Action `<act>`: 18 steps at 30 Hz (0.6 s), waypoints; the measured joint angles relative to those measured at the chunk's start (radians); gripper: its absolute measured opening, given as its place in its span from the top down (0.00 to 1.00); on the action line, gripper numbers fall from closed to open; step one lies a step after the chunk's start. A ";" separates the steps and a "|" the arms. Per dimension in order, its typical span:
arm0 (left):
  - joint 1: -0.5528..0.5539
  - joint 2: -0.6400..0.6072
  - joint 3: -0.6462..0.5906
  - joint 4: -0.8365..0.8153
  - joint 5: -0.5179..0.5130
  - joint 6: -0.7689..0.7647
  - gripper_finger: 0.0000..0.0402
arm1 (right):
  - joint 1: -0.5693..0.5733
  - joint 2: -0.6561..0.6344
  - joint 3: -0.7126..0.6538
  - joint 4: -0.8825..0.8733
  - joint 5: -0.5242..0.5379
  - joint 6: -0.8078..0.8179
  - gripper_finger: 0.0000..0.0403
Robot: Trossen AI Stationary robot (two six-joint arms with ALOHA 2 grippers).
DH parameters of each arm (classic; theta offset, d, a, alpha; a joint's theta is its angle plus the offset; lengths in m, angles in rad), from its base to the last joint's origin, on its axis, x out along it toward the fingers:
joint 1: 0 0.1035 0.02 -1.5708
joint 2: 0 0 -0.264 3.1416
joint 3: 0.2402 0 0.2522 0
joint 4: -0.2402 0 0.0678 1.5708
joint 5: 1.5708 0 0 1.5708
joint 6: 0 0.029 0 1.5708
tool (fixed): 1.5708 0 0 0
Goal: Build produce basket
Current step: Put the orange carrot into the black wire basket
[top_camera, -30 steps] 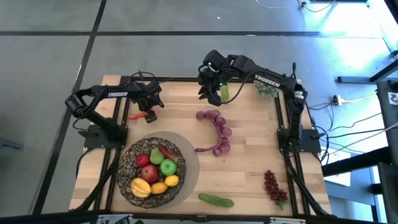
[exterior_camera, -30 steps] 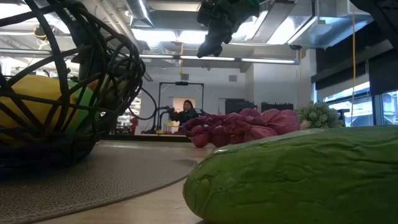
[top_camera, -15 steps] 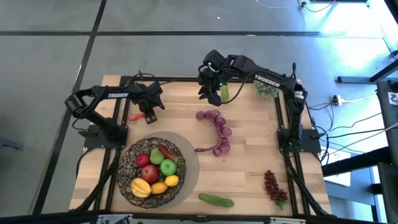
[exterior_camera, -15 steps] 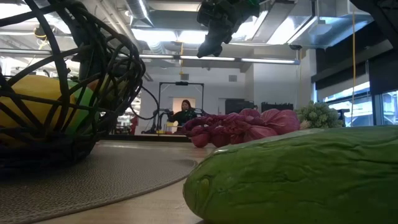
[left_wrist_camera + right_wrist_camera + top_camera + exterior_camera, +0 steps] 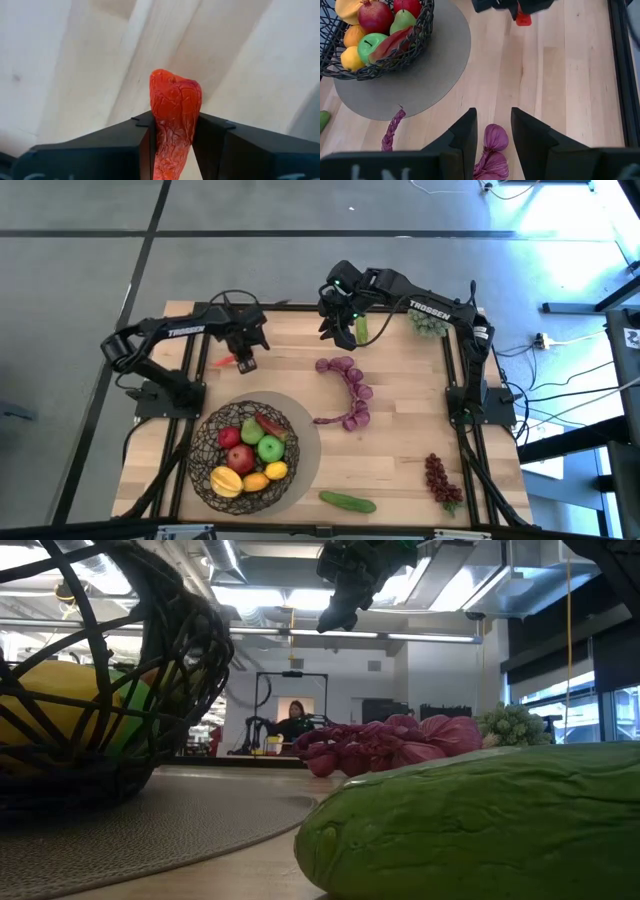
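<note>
Left end effector [image 5: 243, 356] shifted over wooden table [image 5: 400, 440], clamping red chili [image 5: 172, 120].

Overhead and table-level views — basket [image 5: 243, 448] [image 5: 100, 690] in both.

My dark left gripper [image 5: 172, 145] clamps a red chili [image 5: 174, 117]; black mesh basket [image 5: 205, 445], grey mat [image 5: 305, 442], purple grapes [image 5: 350, 385].

red chili [image 5: 174, 120], clamped between jaws, wooden table [image 5: 75, 65]
</note>
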 joint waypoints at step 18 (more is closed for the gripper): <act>-0.367 -0.371 0.250 -0.208 0.167 -0.560 0.82 | 0.010 0.000 0.000 -0.026 -0.144 -0.033 0.72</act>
